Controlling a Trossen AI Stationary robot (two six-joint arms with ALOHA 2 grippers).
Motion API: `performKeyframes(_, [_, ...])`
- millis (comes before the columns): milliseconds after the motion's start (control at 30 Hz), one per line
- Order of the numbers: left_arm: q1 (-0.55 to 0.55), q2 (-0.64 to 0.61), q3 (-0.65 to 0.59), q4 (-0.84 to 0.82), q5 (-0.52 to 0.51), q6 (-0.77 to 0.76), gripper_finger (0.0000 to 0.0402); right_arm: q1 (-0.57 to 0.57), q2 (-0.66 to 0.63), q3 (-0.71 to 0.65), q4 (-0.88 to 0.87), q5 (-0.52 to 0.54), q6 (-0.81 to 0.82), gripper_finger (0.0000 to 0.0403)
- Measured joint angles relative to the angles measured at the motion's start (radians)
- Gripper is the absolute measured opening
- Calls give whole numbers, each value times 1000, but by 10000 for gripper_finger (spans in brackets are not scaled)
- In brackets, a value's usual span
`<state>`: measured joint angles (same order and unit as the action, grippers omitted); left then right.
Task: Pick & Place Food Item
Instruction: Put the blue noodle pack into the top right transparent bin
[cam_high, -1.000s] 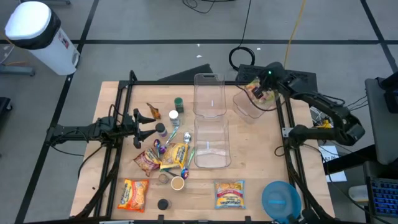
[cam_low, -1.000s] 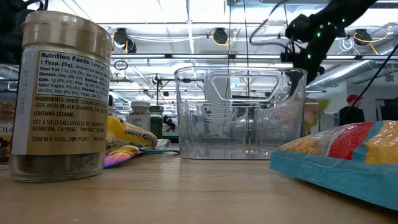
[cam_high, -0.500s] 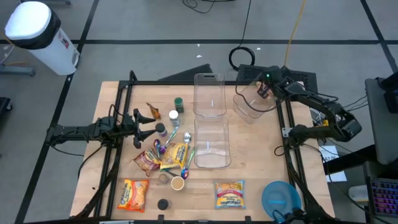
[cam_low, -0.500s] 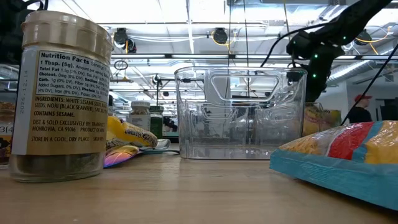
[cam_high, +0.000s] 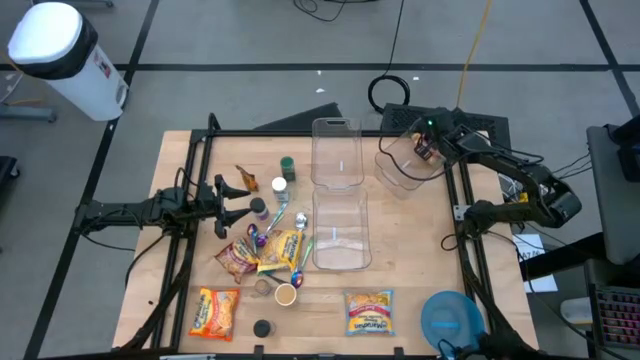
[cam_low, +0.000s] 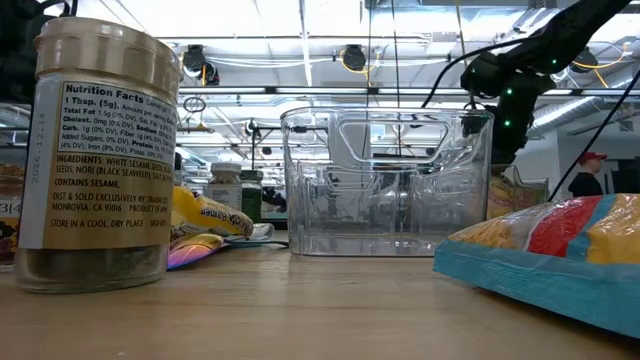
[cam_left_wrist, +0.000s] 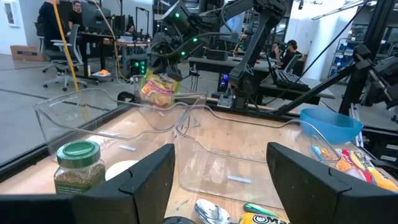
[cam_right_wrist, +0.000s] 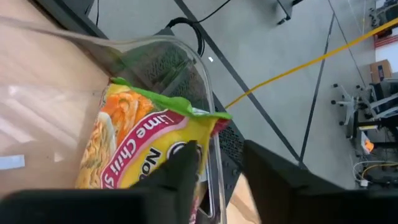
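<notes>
You are in the placing step: the right pincer has let go of the noodle packet in the clear tub at the bench's far right corner, its fingers apart and opening. Judging by the wrist view, the packet rests against the tub's wall, with the rim running just beside the fingers, so keep the pincer clear of both as you draw back; otherwise the packet may catch on the rim or tip out over the bench edge. Spread the fingers wider and lift straight up so they do not drag the wrapper back out. The tub is light and clear, so avoid nudging its wall.

The packet is a flat, soft wrapper, yellow with a green band along the top, a red patch with white lettering and a picture of noodles. It looks crinkly and may still flop over.

The left pincer waits near the bench's left edge, fingers spread wide and holding nothing, beside the cluster of jars and packets.
</notes>
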<state>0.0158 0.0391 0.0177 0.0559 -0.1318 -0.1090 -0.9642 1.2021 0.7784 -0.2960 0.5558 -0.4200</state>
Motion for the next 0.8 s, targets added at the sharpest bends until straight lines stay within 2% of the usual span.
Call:
performKeyframes(100, [0,0,0,0,0,0,262,31,-20,0,13,41,-9,198])
performKeyframes(267, [0,0,0,0,0,0,262,121,-88,-1,57,191,-77,254])
performKeyframes(400, [0,0,0,0,0,0,262,217,-155,-1,125,259,-163,276])
performKeyframes(533, [0,0,0,0,0,0,262,318,-214,-1,236,249,-188,283])
performKeyframes(600, [0,0,0,0,0,0,262,368,-239,-1,276,203,-140,283])
performKeyframes(667, [0,0,0,0,0,0,262,418,-260,-1,291,110,-72,283])
performKeyframes(800, [0,0,0,0,0,0,262,503,-283,-1,300,-177,136,280])
